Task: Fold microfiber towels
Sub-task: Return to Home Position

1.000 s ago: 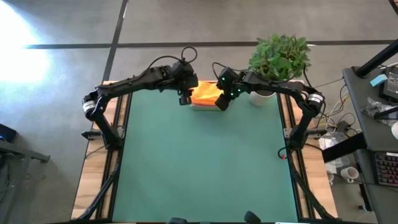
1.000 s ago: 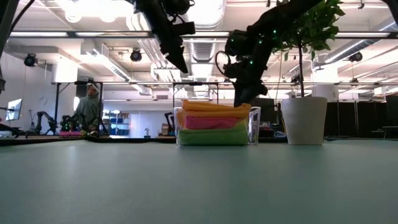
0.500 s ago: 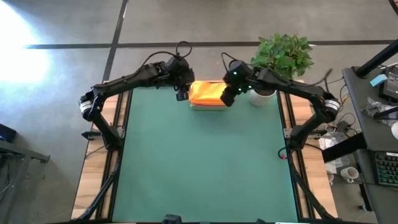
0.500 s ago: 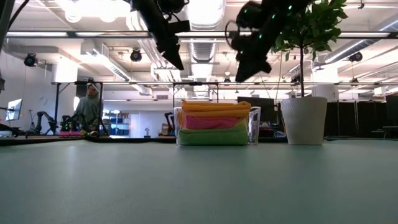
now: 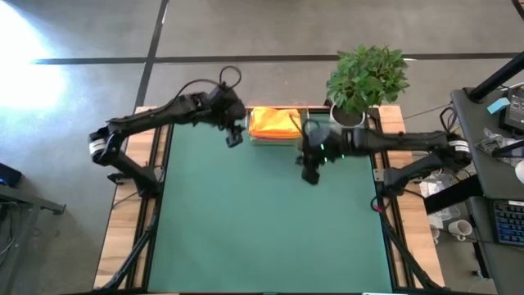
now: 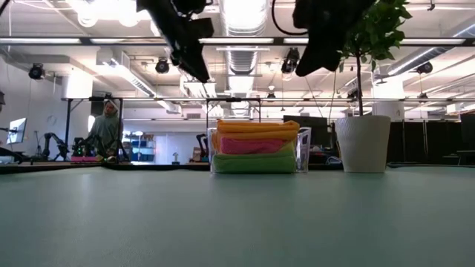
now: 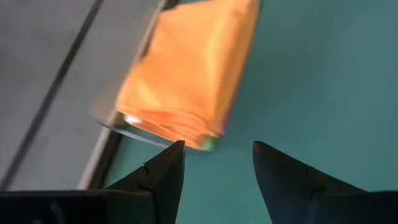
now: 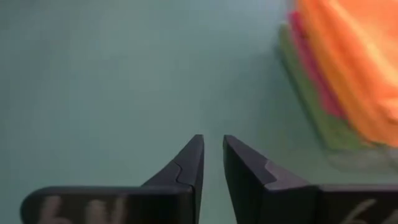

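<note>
While towels (image 5: 274,123) lie stacked, left tool (image 7: 217,146) wide, right tool (image 8: 212,140) apparently narrow, both empty.

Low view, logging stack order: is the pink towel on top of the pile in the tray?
No, an orange towel lies on top; the pink towel sits beneath it.

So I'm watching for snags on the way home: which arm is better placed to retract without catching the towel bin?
Right, probably. The right gripper hangs over bare mat, apart from the bin; the left gripper is close beside its edge.
</note>
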Available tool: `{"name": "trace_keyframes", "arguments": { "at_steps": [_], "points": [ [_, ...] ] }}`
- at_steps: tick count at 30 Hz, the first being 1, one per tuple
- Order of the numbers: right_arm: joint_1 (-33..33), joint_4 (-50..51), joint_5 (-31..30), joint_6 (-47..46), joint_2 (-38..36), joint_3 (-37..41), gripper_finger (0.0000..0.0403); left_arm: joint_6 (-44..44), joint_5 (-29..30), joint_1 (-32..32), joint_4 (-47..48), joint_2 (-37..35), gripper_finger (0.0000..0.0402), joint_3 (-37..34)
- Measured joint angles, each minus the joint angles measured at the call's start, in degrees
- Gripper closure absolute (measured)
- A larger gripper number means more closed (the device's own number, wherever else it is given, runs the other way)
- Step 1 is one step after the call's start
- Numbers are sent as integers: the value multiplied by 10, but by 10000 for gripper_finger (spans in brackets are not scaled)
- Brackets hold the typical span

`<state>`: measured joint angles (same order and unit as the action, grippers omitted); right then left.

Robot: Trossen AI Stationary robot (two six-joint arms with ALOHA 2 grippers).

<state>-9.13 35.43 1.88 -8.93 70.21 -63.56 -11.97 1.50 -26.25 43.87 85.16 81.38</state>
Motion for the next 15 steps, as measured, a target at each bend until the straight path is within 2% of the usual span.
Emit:
{"name": "trace_keyframes", "arguments": {
  "at_steps": [2,9,15],
  "points": [
    [39,-40,-19,-13,-16,39,353,19,-1,12,-35,-31,228,-55],
    [140,-152,-24,-83,-67,131,361,123,-2,57,-185,-160,233,-265],
    [185,-174,-47,-119,-101,148,365,190,1,96,-225,-270,279,-383]
  ]
}}
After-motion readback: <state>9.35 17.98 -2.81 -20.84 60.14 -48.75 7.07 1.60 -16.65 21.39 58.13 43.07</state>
